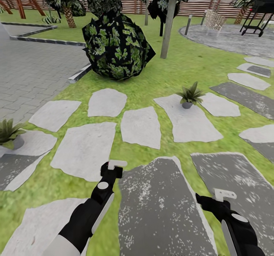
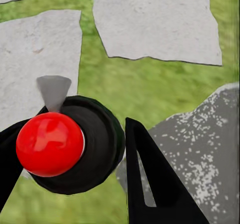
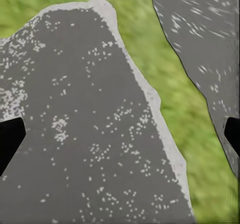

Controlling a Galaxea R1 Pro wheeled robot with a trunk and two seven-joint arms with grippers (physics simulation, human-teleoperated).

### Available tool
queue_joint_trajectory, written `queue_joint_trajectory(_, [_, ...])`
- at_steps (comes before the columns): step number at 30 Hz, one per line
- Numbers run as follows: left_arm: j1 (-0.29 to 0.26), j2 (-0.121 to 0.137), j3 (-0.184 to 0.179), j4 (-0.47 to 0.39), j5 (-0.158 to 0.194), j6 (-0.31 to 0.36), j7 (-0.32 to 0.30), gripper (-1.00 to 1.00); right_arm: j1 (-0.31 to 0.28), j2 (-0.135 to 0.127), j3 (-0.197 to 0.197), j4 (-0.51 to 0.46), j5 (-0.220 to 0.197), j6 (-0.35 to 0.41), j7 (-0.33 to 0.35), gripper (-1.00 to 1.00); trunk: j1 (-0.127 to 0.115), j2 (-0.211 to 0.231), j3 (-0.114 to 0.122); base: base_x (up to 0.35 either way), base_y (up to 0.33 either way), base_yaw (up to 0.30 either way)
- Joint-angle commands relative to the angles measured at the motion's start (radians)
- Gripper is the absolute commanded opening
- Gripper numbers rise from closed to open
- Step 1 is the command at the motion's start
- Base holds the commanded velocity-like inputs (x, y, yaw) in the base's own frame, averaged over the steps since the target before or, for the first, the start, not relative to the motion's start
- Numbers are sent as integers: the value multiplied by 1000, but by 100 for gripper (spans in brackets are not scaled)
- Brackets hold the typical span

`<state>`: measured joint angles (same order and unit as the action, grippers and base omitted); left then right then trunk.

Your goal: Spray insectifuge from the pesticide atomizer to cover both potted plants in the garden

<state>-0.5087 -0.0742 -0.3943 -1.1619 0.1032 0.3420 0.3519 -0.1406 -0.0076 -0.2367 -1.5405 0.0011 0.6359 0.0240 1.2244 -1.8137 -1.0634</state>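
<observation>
The left claw (image 2: 75,149) is clamped on the slim dark green pesticide atomizer with its round red knob (image 2: 50,144) and grey cone-shaped nozzle, held over the green lawn (image 1: 182,65) and grey stepping stones (image 1: 140,126). The right claw (image 3: 120,134) stands wide and empty above a dark speckled stone (image 3: 85,134). One small olive-green potted plant in a tiny grey pot (image 1: 189,96) sits on a pale stone ahead to the right; the other (image 1: 9,134) stands at the far left. A big dark round bush (image 1: 116,46) and a brown slatted wooden fence (image 1: 205,3) lie beyond.
</observation>
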Motion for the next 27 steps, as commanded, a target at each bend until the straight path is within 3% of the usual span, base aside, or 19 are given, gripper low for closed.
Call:
queue_joint_trajectory(1, [-1,1,-2,-2,10,3,8,-100,-1,0,-1,-1,0,5,2,100,0,0,1,0,0,-253])
queue_joint_trajectory(27, [-1,0,1,-1,16,3,7,-100,-1,0,0,-1,0,5,4,100,0,0,34,0,0,-250])
